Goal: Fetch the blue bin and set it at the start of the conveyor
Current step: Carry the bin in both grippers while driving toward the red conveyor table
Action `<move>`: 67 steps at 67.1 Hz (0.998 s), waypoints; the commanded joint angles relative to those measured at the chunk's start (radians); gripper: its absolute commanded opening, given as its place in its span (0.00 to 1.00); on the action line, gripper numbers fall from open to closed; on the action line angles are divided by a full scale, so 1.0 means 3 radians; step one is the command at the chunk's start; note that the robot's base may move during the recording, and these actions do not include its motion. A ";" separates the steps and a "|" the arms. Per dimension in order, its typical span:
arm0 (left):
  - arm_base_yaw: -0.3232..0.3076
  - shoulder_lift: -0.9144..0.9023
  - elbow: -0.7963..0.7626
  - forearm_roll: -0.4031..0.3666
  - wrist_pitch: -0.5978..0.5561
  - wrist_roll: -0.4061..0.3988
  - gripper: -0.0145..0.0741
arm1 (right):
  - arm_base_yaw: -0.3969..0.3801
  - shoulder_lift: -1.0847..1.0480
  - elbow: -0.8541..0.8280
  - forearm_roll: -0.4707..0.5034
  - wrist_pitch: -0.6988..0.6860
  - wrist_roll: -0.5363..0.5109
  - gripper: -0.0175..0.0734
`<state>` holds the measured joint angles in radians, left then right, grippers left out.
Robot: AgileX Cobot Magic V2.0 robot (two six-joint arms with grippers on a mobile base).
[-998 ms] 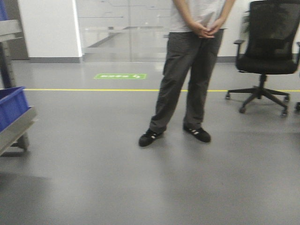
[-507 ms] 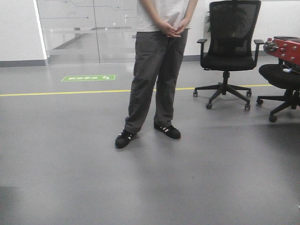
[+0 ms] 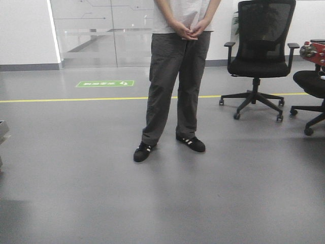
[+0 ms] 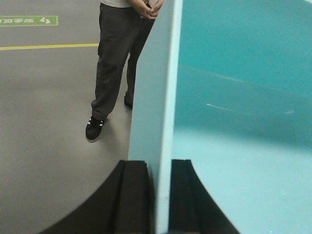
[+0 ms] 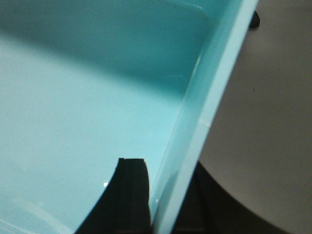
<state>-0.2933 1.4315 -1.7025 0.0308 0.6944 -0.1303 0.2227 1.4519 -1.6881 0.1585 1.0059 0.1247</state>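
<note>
Mid-carry: pale turquoise rectangular plastic tub [image 4: 234,87] pinched by opposite walls in left gripper [image 4: 160,170] and right gripper [image 5: 163,195]. Next: seek conveyor start, skirting dark-trousered bystander [image 3: 177,76].

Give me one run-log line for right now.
phase: transport | left gripper shut on blue bin wall | right gripper shut on bin wall | person standing ahead

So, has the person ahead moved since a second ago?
No. The person stands the same way off the green sign and yellow line; all three shifted across the view together, so the camera turned.
</note>
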 commanded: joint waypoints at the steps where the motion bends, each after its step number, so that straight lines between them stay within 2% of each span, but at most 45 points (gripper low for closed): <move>1: -0.0029 -0.0062 -0.0033 -0.0142 -0.0287 -0.0062 0.04 | -0.0002 -0.0027 -0.0022 0.0036 -0.0085 -0.0083 0.02; 67: -0.0029 -0.0062 -0.0033 -0.0142 -0.0287 -0.0062 0.04 | -0.0002 -0.0027 -0.0022 0.0036 -0.0085 -0.0083 0.02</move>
<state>-0.2933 1.4315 -1.7025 0.0308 0.6906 -0.1282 0.2227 1.4519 -1.6881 0.1609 1.0059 0.1254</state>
